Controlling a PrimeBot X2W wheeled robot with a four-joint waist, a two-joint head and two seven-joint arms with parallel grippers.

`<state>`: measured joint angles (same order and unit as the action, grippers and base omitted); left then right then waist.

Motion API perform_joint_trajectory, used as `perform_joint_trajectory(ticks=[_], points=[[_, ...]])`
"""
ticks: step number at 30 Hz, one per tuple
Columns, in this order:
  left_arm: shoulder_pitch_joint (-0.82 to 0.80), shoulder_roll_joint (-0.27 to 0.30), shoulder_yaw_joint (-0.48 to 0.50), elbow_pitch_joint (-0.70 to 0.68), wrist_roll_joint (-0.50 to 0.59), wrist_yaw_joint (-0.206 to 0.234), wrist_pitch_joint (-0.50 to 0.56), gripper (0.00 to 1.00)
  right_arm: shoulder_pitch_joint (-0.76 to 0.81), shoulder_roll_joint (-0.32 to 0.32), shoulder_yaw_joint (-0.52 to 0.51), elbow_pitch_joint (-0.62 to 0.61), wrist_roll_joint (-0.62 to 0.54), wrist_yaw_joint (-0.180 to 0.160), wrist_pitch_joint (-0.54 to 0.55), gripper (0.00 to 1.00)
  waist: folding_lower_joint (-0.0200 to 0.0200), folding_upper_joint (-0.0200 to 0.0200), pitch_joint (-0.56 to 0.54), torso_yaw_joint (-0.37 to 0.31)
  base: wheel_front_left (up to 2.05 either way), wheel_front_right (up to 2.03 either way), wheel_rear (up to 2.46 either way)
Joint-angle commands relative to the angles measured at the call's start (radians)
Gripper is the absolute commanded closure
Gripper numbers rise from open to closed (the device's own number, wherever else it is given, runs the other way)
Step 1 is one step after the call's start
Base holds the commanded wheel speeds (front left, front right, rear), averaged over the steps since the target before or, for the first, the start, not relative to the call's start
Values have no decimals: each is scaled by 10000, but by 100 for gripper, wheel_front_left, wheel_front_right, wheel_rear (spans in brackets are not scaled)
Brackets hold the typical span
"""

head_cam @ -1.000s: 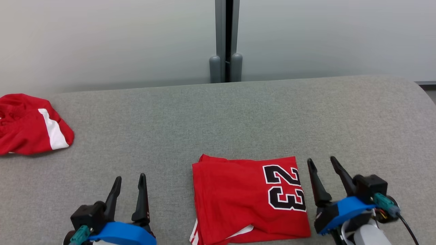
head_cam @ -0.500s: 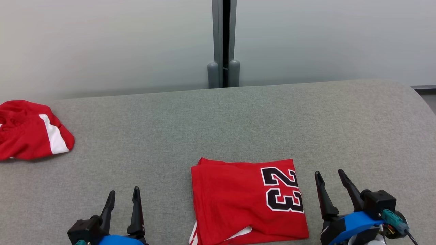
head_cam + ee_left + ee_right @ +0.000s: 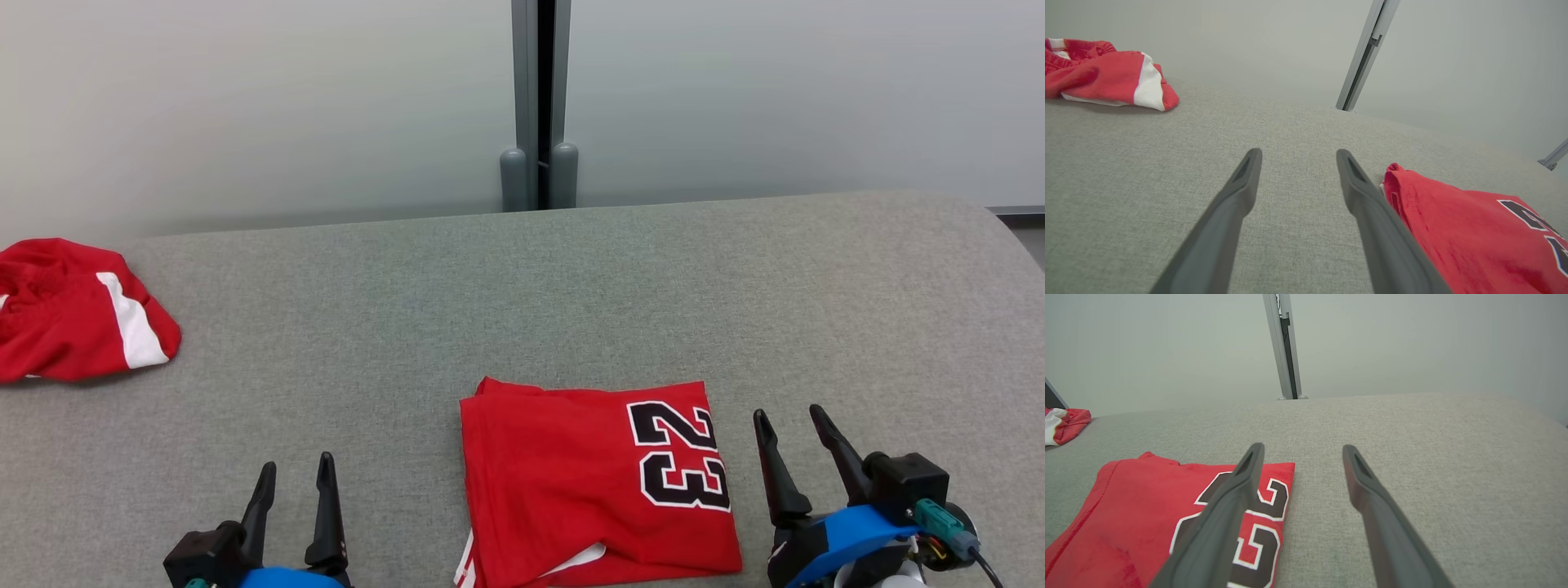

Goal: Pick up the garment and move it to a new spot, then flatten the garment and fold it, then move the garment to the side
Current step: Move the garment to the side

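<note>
**Grey fabric-covered bench [image 3: 522,286] carrying a folded red jersey [image 3: 563,482] between two spread grippers**

The bench is stretching across the head view under a pale, plain wall, with a grey metal post [image 3: 539,98] rising at 12 o'clock behind its far edge. The folded red jersey is lying flat toward 6 o'clock on the bench. It is forming a rough rectangle, with a black, white-edged number 23 [image 3: 682,457] showing sideways on its 3 o'clock half. A strip of white trim is peeking out at its near edge. A crumpled red-and-white garment [image 3: 65,318] is sitting well apart from it at 9 o'clock, near the bench's left edge.

The left gripper [image 3: 297,462] is hovering at about 7 o'clock, near the jersey's left edge but apart from it, its two long dark fingers standing wide and holding nothing. The right gripper [image 3: 789,412] is hanging at about 5 o'clock, just beside the jersey's right edge next to the number, its fingers likewise spread wide and empty. Both pairs of fingers are pointing toward 12 o'clock.

In the left wrist view bare bench is showing between the fingers, with the jersey's corner lying off to 4 o'clock. In the right wrist view one finger is crossing over the number, and bench cloth is showing in the gap.
</note>
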<state>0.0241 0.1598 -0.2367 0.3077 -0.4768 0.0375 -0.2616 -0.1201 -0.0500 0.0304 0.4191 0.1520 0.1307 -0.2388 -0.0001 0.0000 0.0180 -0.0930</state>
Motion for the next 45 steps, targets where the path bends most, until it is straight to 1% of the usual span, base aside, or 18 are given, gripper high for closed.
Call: perform_joint_trajectory(ticks=[1,3,6,9,13,15,19,23,27,28,29,30,31,34,38,40,45], points=[[49,11,72,29,46,-26,-48,0,33,-11,8,-46,-23,1,26,0,1,0,5,2,0,0,0],[31,-8,125,67,99,-77,-48,0,-69,-11,-25,-26,-92,1,94,0,1,0,21,11,0,0,0],[-72,-5,183,103,181,-122,-48,0,-274,-11,-28,64,-196,1,557,0,1,0,76,66,0,0,0],[-175,16,271,82,227,-128,-48,0,-484,-15,-177,165,-246,1,1420,0,1,0,146,161,0,0,0],[-289,59,474,123,279,-150,-46,0,-750,-11,-315,358,-300,1,2939,0,1,0,304,403,0,0,0],[-322,33,565,123,250,-179,-46,0,-799,-9,-228,443,-358,1,3656,0,1,0,387,538,0,0,0],[-329,2,717,126,327,-206,-47,0,-840,-14,4,585,2,1,4888,0,1,0,593,780,0,0,0],[-403,-83,805,133,396,-292,-47,0,-930,-12,1,700,-65,1,5839,0,1,0,803,964,0,0,0],[-484,-125,923,134,462,-365,-47,0,-1039,-1,91,760,182,3,6312,0,1,0,988,1035,0,0,0],[-502,-136,955,125,493,-381,-47,0,-1106,3,125,748,182,3,6311,23,1,0,1031,1037,0,0,0],[-519,-136,1002,114,510,-379,-47,0,-1168,9,168,730,137,3,6302,58,1,0,1083,1030,0,0,0],[-534,-120,1038,94,539,-381,-47,0,-1230,16,238,693,66,3,6265,73,1,0,1131,1013,0,0,0],[-559,-112,1062,66,578,-393,-47,0,-1335,16,255,623,47,3,6160,100,1,0,1186,982,0,0,0],[-632,-127,1077,-71,704,-438,-47,0,-1676,-37,167,380,-192,1,5832,100,1,0,1376,779,0,0,0],[-809,-68,1092,-230,859,-426,-47,0,-2188,-164,-98,84,-372,-2,5496,100,1,0,1719,230,0,0,0],[-901,-14,1073,-351,944,-431,-47,0,-2449,-266,-284,-88,-416,-2,5406,100,1,0,1933,-154,0,0,0],[-1286,253,966,-793,1135,-436,124,0,-2946,-570,-777,-464,-449,1,5187,100,1,0,2638,-1365,0,0,0]])
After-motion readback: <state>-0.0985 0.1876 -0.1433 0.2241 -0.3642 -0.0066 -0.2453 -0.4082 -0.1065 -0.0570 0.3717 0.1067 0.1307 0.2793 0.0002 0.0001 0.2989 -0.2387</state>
